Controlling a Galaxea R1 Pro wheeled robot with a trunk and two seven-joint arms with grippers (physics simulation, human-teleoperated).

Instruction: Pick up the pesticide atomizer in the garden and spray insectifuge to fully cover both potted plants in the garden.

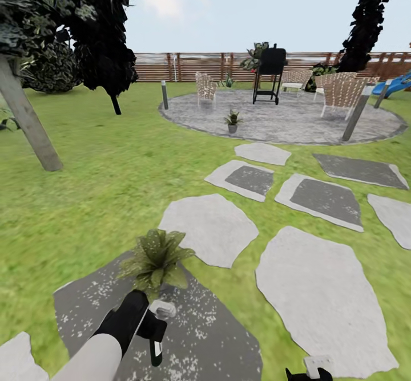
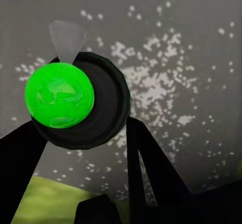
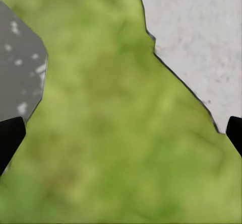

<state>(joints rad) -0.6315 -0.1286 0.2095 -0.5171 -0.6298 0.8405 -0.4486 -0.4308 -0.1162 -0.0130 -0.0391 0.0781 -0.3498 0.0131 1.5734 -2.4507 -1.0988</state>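
left arm (image 1: pixel 94 361): pale grey-white rounded forearm, ending in a glossy black wrist section
left gripper (image 2: pixel 85 183): two flat, matte black tapering fingers
right gripper (image 3: pixel 121 138): black fingertips at the frame edges; a small white block above black in the head view

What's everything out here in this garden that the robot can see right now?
Potted plants: two, speckled green; near one on the dark slab, far one on the patio.
Pesticide atomizer: one, dark with pale head, in the left hand.
Stepping slabs: several, grey, across the lawn.
Patio: one, round, grey.
Grill: one, black, on the patio.
Chairs: several, woven, pale.
Fence: brown, at the back.
Left hand: black, shut on the atomizer.
Right hand: black, open over grass.
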